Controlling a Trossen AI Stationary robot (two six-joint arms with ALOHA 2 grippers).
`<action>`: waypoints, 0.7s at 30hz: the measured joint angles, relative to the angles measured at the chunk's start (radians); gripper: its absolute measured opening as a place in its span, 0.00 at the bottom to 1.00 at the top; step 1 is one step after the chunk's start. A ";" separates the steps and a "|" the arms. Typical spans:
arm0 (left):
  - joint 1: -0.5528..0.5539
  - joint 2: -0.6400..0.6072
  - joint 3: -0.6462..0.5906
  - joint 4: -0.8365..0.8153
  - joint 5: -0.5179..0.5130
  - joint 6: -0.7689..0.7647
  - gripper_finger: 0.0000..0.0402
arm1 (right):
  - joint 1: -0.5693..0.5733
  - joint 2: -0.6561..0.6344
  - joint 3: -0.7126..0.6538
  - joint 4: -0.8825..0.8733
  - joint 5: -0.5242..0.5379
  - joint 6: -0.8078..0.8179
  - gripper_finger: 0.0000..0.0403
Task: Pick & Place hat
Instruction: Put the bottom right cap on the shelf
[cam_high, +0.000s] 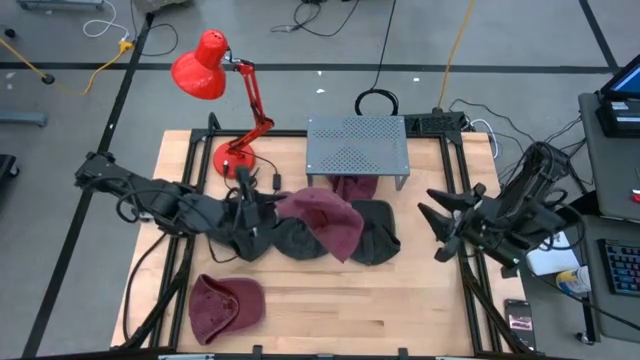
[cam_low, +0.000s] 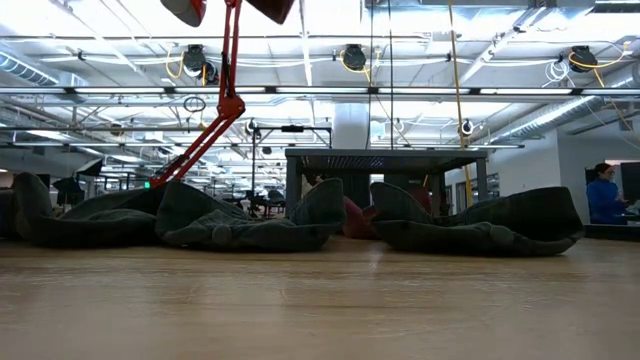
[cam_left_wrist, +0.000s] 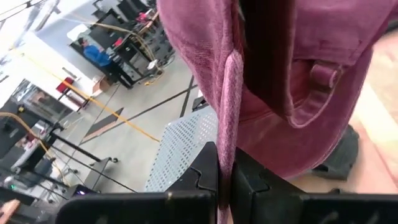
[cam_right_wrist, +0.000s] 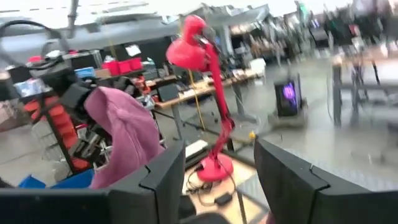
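Observation:
My left gripper is shut on a maroon hat, held up over the middle of the table above two dark hats that lie flat on the wood. A second maroon hat lies flat near the table's near left corner. Another maroon piece peeks out from under the grey perforated stand. At the table's right side my right gripper stands open with nothing between its fingers, pointing toward the held hat. My left gripper pinches a thin edge of the maroon hat between its two fingers, seen edge-on in the left wrist view. The fingers come roughly level from the table's left. The hat's crown spreads out beyond the fingertips, lifted clear of the dark hats below.
A red desk lamp stands on its base at the far left of the table, next to the grey stand. The wood along the near edge is bare to the right of the maroon hat there. Cables and a monitor lie beyond the right edge. A person shows far off in the room.

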 joint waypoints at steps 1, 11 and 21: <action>0.000 -0.007 0.000 -0.009 0.010 0.008 0.02 | -0.008 0.000 0.000 -0.015 -0.026 -0.021 0.46; 0.000 -0.078 0.000 -0.043 0.041 0.108 0.02 | -0.173 0.000 0.000 -0.326 -0.264 0.109 0.46; 0.011 -0.105 -0.001 -0.144 0.037 0.179 0.02 | -0.394 0.059 0.052 -0.677 -0.641 0.622 0.46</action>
